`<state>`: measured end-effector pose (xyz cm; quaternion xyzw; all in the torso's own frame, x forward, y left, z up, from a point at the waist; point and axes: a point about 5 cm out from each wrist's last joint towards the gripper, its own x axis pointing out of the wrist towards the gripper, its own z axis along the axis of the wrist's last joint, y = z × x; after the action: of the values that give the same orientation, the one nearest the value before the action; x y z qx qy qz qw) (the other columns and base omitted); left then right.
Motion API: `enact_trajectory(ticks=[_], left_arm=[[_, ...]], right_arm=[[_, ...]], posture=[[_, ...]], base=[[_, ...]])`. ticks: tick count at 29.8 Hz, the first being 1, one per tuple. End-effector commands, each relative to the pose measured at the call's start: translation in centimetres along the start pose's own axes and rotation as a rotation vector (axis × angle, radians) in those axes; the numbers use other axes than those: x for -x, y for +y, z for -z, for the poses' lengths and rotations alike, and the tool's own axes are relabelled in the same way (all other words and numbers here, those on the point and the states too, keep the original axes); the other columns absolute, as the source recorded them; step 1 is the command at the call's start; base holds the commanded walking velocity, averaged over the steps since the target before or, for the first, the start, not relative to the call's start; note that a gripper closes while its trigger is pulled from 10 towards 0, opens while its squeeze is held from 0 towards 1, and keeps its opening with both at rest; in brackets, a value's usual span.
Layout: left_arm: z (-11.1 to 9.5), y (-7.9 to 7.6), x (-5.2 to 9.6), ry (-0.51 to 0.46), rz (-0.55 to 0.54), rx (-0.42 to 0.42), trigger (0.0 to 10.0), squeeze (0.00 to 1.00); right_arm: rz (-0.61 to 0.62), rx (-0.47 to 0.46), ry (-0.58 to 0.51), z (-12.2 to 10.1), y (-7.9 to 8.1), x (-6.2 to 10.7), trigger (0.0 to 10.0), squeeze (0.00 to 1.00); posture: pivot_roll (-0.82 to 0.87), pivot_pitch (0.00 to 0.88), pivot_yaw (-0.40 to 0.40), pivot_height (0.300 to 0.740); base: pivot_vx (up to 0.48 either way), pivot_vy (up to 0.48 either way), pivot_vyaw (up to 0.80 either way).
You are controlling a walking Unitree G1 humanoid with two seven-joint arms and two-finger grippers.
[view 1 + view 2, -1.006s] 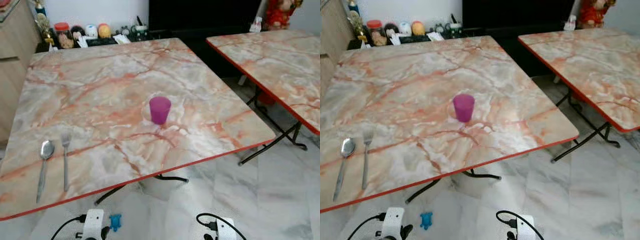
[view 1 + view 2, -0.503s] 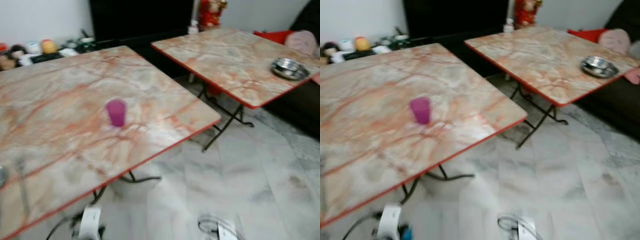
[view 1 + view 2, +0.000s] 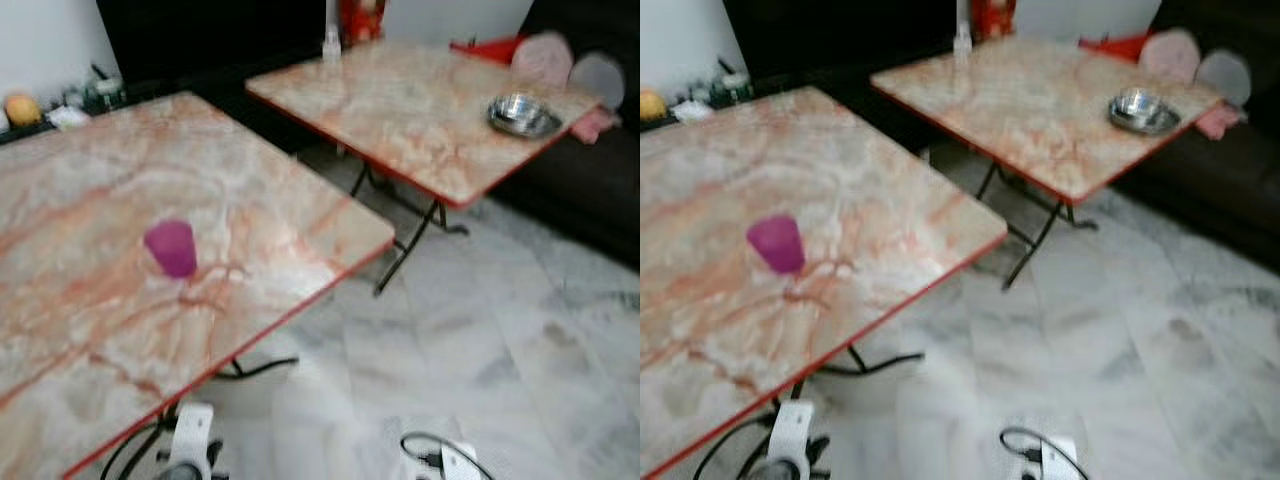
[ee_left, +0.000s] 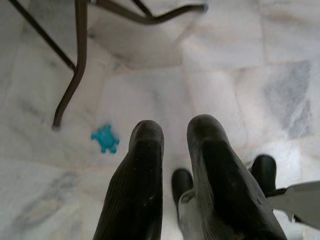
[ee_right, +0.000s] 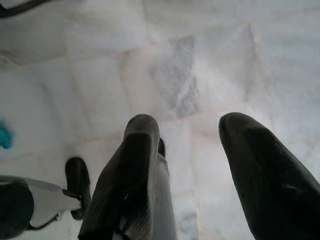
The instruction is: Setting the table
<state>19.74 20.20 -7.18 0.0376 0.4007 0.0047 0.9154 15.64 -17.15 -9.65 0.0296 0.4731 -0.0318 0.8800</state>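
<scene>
A purple cup (image 3: 171,247) stands upright on the near desk (image 3: 90,190), a marble-patterned top with a red edge, well in from its rim. From the cup, the second desk (image 3: 400,110) of the same pattern lies toward two o'clock, across a strip of pale marble floor (image 3: 480,330). A shiny metal bowl (image 3: 522,115) sits near that desk's far right corner, well apart from the cup. Beyond the bowl, pink and red cushions (image 3: 545,58) rest on a dark sofa. At about eleven o'clock from the cup, small ornaments (image 3: 25,108) line a low shelf against the wall.

Both arms hang well above the floor. The left pincer (image 4: 172,137) points down at the tiles with its two black fingers (image 4: 145,150) close together, a narrow gap between them, holding nothing. A small blue object (image 4: 105,138) lies on the floor just beside a desk leg (image 4: 75,65). The right pincer (image 5: 187,135) is released, its fingers spread apart over bare tile.
</scene>
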Motion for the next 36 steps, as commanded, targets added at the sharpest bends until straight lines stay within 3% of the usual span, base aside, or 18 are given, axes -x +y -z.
enact_trajectory(ticks=[1,26,30,36], left_arm=[[0.4,0.1,0.1,0.017,-0.001,0.001,10.0,0.0],[0.8,0.5,0.2,0.027,0.004,-0.013,10.0,0.0],[0.9,1.2,0.5,0.013,0.011,-0.044,10.0,0.0],[1.7,3.8,1.6,-0.058,0.003,-0.09,10.0,0.0]], right_arm=[[-0.002,-0.009,0.002,0.2,0.1,0.0,10.0,0.0],[-0.004,-0.008,0.0,0.2,0.1,0.0,10.0,0.0],[-0.003,-0.014,-0.003,0.2,0.1,0.1,10.0,0.0],[-0.001,-0.012,0.0,0.3,0.0,0.1,10.0,0.0]], posture=[[0.13,0.0,-0.03,0.74],[0.13,0.0,-0.029,0.74],[0.13,0.0,-0.024,0.74],[0.15,0.0,-0.027,0.74]], base=[[0.0,0.0,0.0],[0.0,0.0,0.0],[0.0,0.0,0.0],[0.0,0.0,0.0]])
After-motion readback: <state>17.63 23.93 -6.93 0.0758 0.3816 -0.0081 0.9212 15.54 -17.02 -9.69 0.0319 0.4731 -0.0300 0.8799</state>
